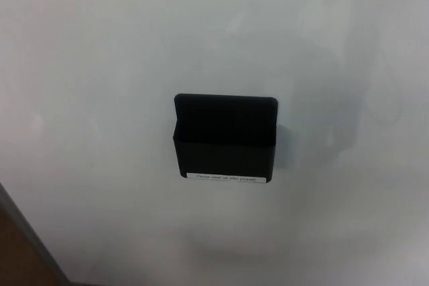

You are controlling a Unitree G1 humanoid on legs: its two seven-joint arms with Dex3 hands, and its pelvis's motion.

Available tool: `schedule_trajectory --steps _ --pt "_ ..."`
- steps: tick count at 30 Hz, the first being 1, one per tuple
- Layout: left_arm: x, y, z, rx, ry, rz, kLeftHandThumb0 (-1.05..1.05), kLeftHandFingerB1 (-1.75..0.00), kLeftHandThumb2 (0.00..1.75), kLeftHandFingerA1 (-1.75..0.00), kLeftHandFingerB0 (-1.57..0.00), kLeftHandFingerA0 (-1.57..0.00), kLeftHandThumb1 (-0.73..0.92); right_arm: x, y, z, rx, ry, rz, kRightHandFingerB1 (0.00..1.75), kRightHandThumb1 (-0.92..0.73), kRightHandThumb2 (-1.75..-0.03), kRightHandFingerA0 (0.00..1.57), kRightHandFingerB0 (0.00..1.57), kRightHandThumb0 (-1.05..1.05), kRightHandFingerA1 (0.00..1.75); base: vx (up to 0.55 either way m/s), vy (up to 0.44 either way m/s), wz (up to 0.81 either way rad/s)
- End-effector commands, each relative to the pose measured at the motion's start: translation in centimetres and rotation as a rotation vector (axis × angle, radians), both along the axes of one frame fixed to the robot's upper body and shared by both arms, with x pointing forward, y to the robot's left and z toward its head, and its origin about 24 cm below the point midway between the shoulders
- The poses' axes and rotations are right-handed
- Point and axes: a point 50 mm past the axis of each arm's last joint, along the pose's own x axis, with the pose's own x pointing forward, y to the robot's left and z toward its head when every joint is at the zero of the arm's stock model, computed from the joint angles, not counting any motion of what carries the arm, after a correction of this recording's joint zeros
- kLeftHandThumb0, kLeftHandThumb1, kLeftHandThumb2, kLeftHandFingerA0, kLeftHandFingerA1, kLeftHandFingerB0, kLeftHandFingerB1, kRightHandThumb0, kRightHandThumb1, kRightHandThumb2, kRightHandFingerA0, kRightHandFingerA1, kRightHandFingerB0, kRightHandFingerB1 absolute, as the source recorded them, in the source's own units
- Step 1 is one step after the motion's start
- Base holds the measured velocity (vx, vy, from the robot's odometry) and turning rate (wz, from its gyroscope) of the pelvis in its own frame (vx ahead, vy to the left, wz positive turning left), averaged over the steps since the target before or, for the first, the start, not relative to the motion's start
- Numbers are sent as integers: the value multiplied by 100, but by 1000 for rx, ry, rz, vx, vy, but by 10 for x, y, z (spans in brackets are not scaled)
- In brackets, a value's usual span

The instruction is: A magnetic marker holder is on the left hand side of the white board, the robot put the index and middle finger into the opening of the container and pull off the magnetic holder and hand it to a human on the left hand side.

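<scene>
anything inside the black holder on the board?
No markers stick out above the holder. Its front wall hides the inside, so low contents cannot be ruled out. Behind it is the whiteboard; a white label strip runs along its bottom edge.

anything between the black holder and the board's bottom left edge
Nothing: in the head view the stretch from the holder to the board's frame edge is bare white surface. No hand shows.

Grey frame edge (pixel 30 239) runs diagonally across bottom-left corner, w/ brown surface (pixel 15 259) beyond it. Faint smudges (pixel 234 25) up top.
</scene>
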Motion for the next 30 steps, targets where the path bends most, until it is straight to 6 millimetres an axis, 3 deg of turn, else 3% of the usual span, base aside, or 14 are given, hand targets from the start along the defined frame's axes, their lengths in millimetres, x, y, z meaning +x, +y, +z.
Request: schedule_trajectory --steps 1,2,5,6,8,9,10,14,17,18,25,26,30 --pt "24 4 55 -107 -484 -84 -57 -34 60 -42 -46 -59 61 15 6 20 60 -269 -1 46 -80 -64 77 61 -59 57 0 0 0" --pt "36 -1 94 -97 -659 -192 -56 -33 59 -40 -40 -56 62 16 6 21 50 -279 5 47 -80 -64 78 62 -60 57 0 0 0" --pt "44 -6 144 -74 -831 -325 -57 -33 59 -39 -37 -52 64 17 5 22 50 -283 6 47 -80 -64 77 62 -61 57 0 0 0" --pt "44 -7 148 -73 -842 -336 -57 -33 59 -39 -37 -52 64 17 5 22 51 -284 6 47 -80 -64 77 62 -61 57 0 0 0" --pt "46 -8 174 -56 -915 -390 -55 -32 59 -39 -36 -49 59 17 5 21 51 -282 7 47 -80 -64 77 62 -61 57 0 0 0" --pt "46 -8 174 -56 -915 -390 -55 -32 59 -39 -36 -49 59 17 5 21 51 -282 7 47 -80 -64 77 62 -61 57 0 0 0" --pt "52 -11 220 16 -1046 -506 -55 -33 58 -41 -40 -52 57 14 5 20 49 -274 10 47 -80 -64 77 62 -61 57 0 0 0" --pt "59 -18 279 162 -1180 -705 -51 -33 56 -43 -41 -50 52 10 4 19 40 -270 15 47 -80 -64 76 61 -60 55 0 0 0" --pt "61 -26 298 209 -1207 -770 -54 -33 56 -42 -42 -50 51 8 3 18 32 -271 19 47 -81 -65 76 61 -59 55 0 0 0" --pt "65 -33 310 274 -1231 -822 -63 -46 80 -52 -37 -45 42 9 3 19 36 -273 18 47 -81 -65 76 62 -59 56 0 0 0" --pt "74 -54 337 451 -1261 -967 -66 -46 78 -53 -39 -50 39 2 2 17 61 -266 -5 46 -80 -64 77 64 -60 57 0 0 0" --pt "75 -57 338 451 -1260 -985 -59 -35 55 -43 -46 -57 47 -2 1 16 59 -267 -5 47 -80 -64 77 64 -62 57 0 0 0" --pt "81 -65 344 458 -1238 -1030 -58 -36 55 -42 -47 -57 46 -10 -1 15 66 -266 -11 46 -80 -64 77 63 -62 56 0 0 0"
